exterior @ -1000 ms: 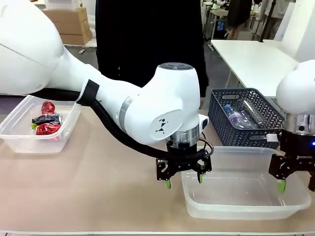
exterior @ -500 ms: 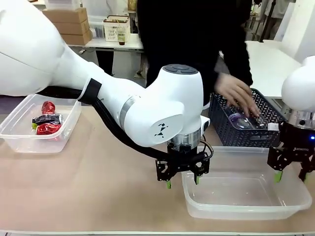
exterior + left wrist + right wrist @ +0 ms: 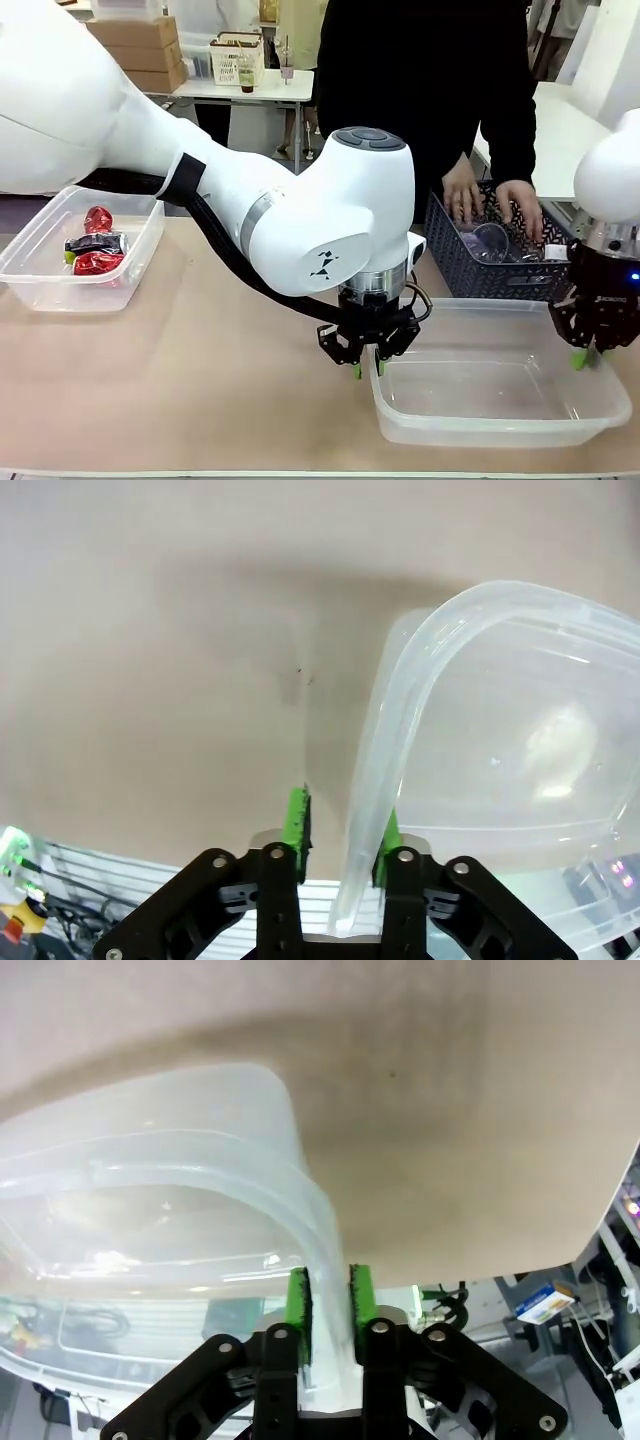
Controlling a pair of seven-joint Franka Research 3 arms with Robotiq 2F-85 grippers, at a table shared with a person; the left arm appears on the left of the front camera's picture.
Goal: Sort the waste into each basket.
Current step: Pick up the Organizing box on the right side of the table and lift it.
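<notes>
Front view: your left claw [image 3: 366,372] hangs over the left rim of the right tub [image 3: 480,435], jaws narrow, one finger outside the wall & one inside. Your right claw [image 3: 585,358] sits on that tub's right rim, fingers nearly together. The tub stands near the table's [image 3: 200,380] near-right edge. The left tub [image 3: 20,250] is far left, well apart, w/ red and dark wrappers [image 3: 97,262] lying in it. Behind the right tub is a dark lattice basket [image 3: 470,270]; the person's hands [image 3: 462,198] are both in it, beside a clear bottle [image 3: 490,240].

Left wrist view: the rim runs up between your green pads [image 3: 297,820]. One pad touches the plastic; a wide gap shows at the other, so it isn't clamped.

Right wrist view: the pads [image 3: 360,1300] press the tub wall from both sides, no gap visible: it's gripping the rim.
</notes>
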